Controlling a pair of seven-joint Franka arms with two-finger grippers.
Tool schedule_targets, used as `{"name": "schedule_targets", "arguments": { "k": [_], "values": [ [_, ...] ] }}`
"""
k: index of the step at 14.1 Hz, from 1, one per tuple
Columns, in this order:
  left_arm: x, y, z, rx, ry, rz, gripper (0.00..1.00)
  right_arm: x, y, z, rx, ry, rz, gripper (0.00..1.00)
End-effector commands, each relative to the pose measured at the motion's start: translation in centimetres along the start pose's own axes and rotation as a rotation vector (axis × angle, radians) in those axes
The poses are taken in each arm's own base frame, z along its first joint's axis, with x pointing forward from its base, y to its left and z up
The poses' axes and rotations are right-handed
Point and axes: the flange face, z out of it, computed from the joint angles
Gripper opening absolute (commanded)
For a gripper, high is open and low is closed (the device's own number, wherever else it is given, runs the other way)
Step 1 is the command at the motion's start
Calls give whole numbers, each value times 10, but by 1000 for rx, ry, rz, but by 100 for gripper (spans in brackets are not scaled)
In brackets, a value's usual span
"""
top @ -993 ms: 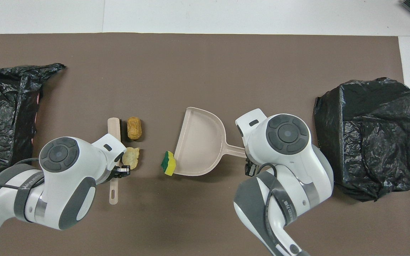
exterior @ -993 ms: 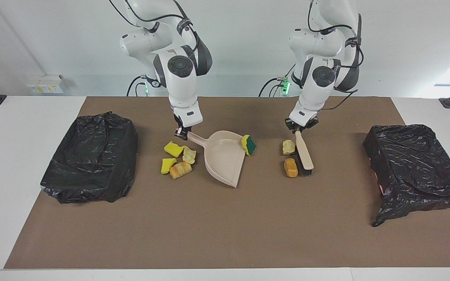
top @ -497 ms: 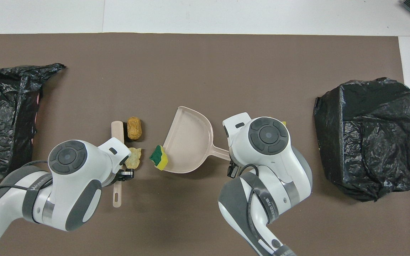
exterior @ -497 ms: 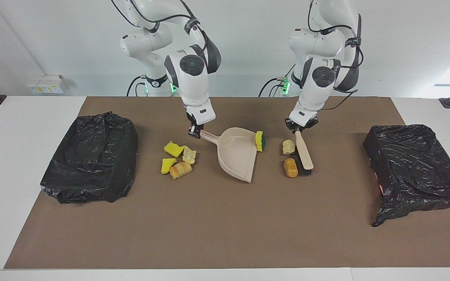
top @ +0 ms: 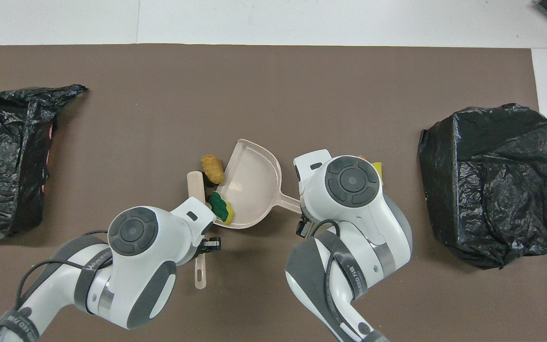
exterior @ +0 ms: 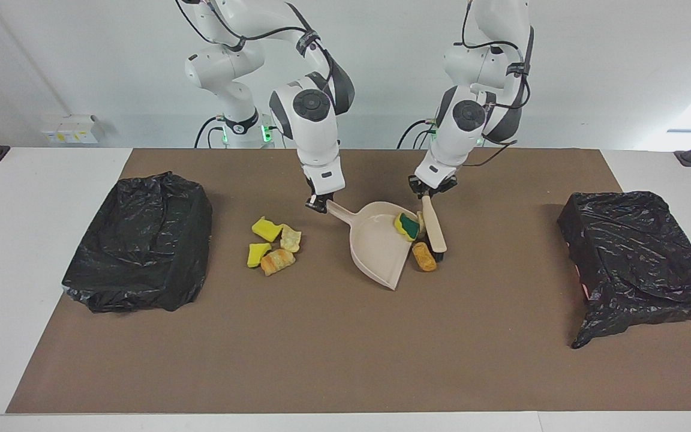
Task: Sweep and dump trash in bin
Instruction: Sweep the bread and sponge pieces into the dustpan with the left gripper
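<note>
My right gripper [exterior: 319, 205] is shut on the handle of the beige dustpan [exterior: 376, 245], which rests on the brown mat. My left gripper [exterior: 426, 192] is shut on the handle of the brush [exterior: 433, 230], whose bristles stand at the pan's open edge. A green and yellow sponge piece [exterior: 406, 225] lies just inside the pan's mouth, with a pale lump half hidden beside it. A brown bread-like lump [exterior: 424, 257] sits on the mat against the pan's lip. Several more pieces of trash [exterior: 273, 244] lie in a cluster toward the right arm's end. In the overhead view the arms hide that cluster.
Two bins under black bags stand on the mat, one [exterior: 141, 240] at the right arm's end and one [exterior: 639, 258] at the left arm's end. The mat [exterior: 321, 348] lies on a white table.
The right gripper dragged the dustpan toward the left arm's end. The left gripper swept the brush and two lumps toward the pan. The sponge piece went from the pan's rim into its mouth.
</note>
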Motion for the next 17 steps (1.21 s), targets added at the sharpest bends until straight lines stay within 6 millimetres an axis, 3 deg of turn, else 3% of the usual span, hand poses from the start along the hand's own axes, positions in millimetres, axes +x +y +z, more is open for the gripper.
{"name": "schedule_targets", "arguments": {
  "k": [1, 4, 7, 10, 15, 17],
  "values": [
    [-15, 39, -2, -52, 0, 44, 0, 10, -4, -3, 10, 13, 30, 0],
    [-26, 84, -15, -66, 16, 130, 0, 10, -5, -4, 10, 15, 43, 0],
    [-22, 96, -33, -86, 35, 127, 0, 11, -5, -4, 9, 16, 48, 0],
    [-3, 78, -42, -84, 39, 82, 0, 11, -4, -5, 7, 18, 51, 0],
    [65, 14, -59, -26, 82, 17, 0, 13, -4, -9, 7, 20, 65, 0],
    [86, -20, -60, -15, 74, 100, 0, 13, -2, -7, 4, 20, 28, 0]
  ]
}}
